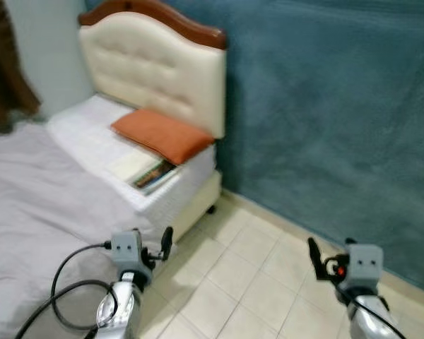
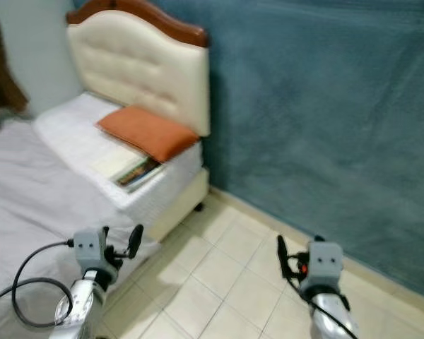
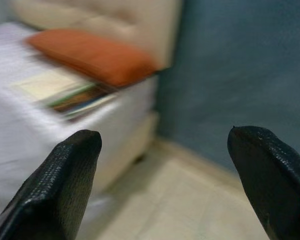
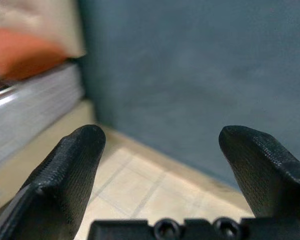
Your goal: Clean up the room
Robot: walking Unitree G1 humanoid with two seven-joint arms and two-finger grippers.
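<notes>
An orange pillow [image 1: 162, 134] lies at the head of a white bed [image 1: 85, 134]. A few books or magazines [image 1: 154, 174] rest next to it, near the mattress edge. My left gripper [image 1: 155, 247] hovers low beside the bed's side, over the floor. In the left wrist view it [image 3: 165, 145] is open and empty, pointing toward the pillow [image 3: 90, 55] and books [image 3: 75, 97]. My right gripper [image 1: 321, 258] hangs over the tiles near the wall. Its fingers [image 4: 75, 155] stand apart, holding nothing.
A cream padded headboard [image 1: 155, 63] with wooden trim stands against a blue wall [image 1: 325, 106]. A grey sheet [image 1: 35, 205] covers the nearer bed part. Beige floor tiles [image 1: 247, 275] run between bed and wall. A brown curtain [image 1: 7, 63] hangs at far left.
</notes>
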